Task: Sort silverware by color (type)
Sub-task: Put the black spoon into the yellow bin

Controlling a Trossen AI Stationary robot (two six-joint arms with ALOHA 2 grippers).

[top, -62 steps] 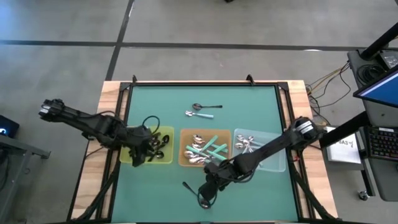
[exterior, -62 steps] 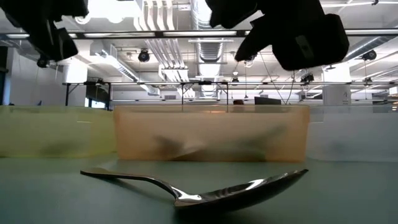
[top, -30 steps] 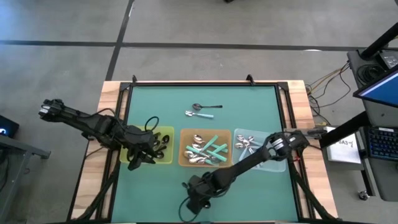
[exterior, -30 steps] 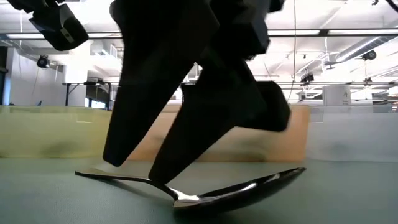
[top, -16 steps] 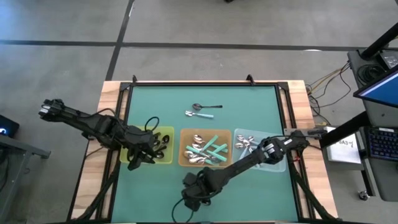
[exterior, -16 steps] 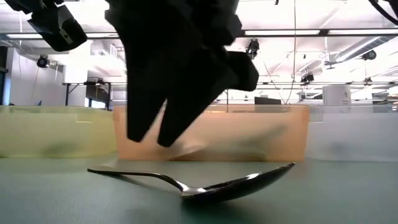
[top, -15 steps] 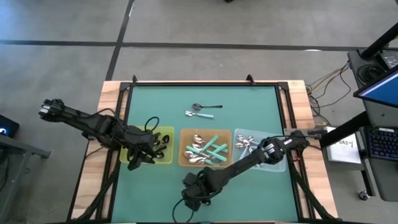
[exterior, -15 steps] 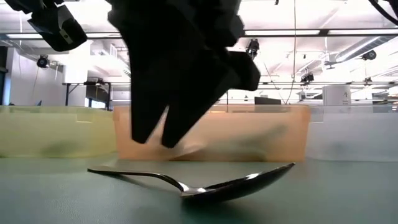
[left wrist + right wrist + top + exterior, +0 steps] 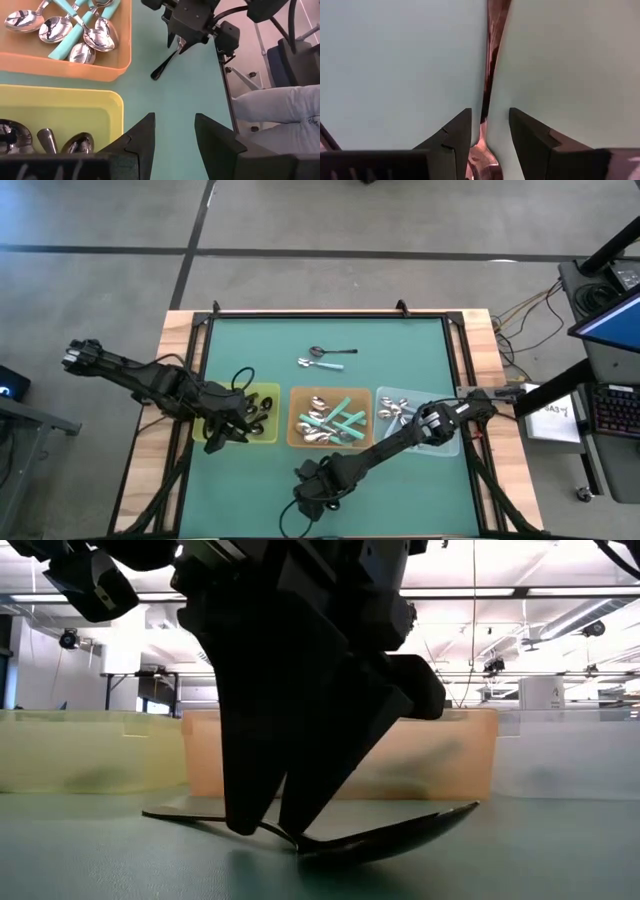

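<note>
Fingertips of my right gripper (image 9: 272, 830) straddle the neck of a black-handled spoon (image 9: 400, 833) lying on the green mat (image 9: 400, 350), low and centre in the overhead frame; the jaws are parted, not clamped. My left gripper (image 9: 228, 428), also parted, hovers at the yellow tray (image 9: 262, 436), centre left. Teal spoons (image 9: 345, 416) fill the orange tray (image 9: 293, 442).

Right hand (image 9: 308, 498) lowered, fingers parted, left hand (image 9: 222, 432) spread
</note>
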